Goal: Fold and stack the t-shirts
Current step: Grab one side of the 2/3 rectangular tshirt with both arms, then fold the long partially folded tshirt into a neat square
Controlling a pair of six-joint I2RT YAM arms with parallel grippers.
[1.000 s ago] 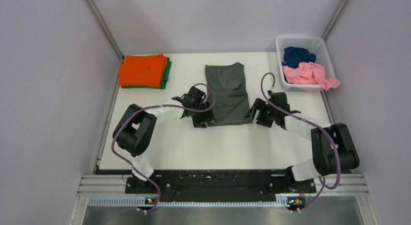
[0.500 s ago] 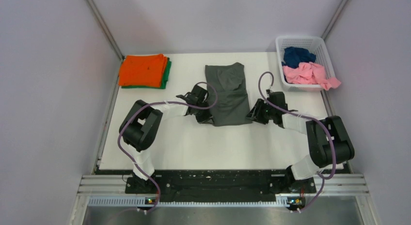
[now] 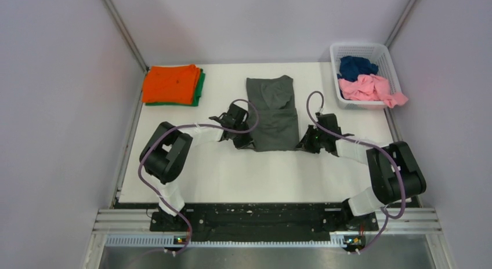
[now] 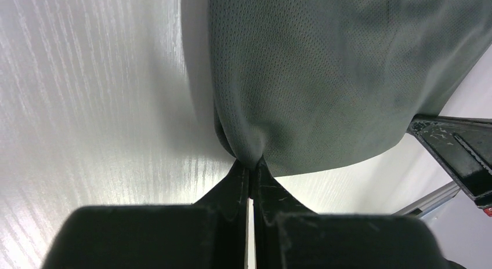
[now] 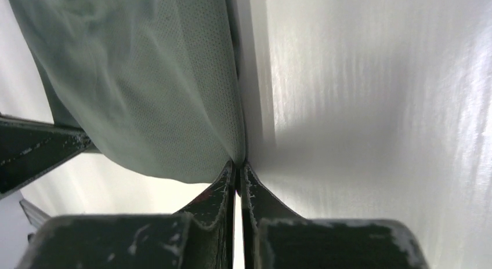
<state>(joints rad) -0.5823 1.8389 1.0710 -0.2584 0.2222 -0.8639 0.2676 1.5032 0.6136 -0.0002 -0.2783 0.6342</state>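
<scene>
dark grey tee (image 3: 272,115), half folded: left gripper (image 4: 250,166) and right gripper (image 5: 238,166) each pinch a corner. orange tee (image 3: 171,83), green tee (image 3: 201,87) stacked beyond the left; navy tee (image 3: 355,66), pink tee (image 3: 368,88) remain.

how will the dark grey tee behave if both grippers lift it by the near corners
Likely floppy: the dark grey t-shirt puckers into folds where the left gripper pinches it, so the middle would probably sag between the grips. Probably light: it is thin mesh-like knit, held by the right gripper at just an edge. The folded layers may slide apart.
</scene>
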